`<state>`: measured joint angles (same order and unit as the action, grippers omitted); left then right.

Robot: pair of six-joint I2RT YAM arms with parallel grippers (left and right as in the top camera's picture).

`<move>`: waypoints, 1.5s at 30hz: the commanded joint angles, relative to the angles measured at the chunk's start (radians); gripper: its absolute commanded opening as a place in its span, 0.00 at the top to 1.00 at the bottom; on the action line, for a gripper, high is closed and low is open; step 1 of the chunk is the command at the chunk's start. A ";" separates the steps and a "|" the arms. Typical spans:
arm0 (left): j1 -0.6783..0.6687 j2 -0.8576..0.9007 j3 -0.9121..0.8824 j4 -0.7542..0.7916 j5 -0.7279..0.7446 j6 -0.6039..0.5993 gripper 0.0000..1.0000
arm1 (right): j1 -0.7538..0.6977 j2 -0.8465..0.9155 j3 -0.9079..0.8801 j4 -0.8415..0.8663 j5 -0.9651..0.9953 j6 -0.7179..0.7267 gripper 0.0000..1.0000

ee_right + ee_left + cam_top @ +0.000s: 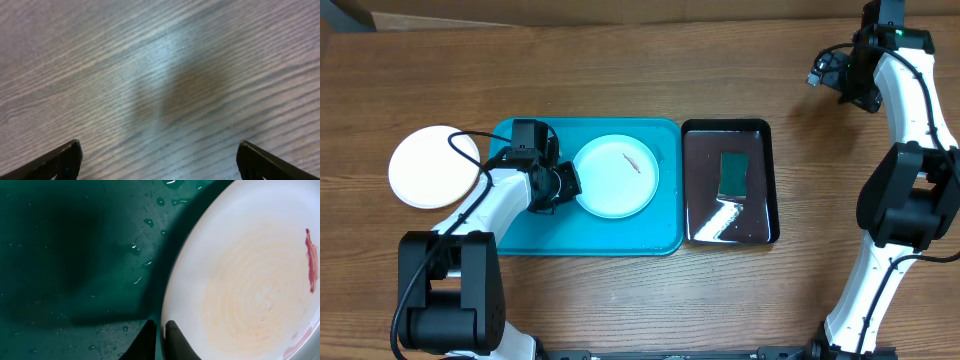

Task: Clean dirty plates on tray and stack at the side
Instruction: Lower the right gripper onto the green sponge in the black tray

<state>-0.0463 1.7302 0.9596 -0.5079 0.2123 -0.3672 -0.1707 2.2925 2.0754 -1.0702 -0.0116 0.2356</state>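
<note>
Jaws of the left gripper (159, 325) clenched thin on the rim of the pale blue plate (250, 280), flat on the wet tray (75, 255) — likely to slip free or skid if lifted, with so little edge held and a reddish smear (311, 260) not yet wiped. Just right of the tray, black bin (760, 150), blocking a rightward sweep; white plate (433, 166) on the counter (620, 60) to the left. Well apart over bare wood, right gripper (159, 150) — jaws released wide.
</note>
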 commanded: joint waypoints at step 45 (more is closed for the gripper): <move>-0.007 0.011 -0.009 -0.005 -0.002 -0.016 0.95 | 0.483 -0.293 -0.357 -0.291 0.097 0.064 0.23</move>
<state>-0.0463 1.7302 0.9596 -0.5091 0.2123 -0.3676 0.3145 2.0026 1.7905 -1.4109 0.0628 0.2798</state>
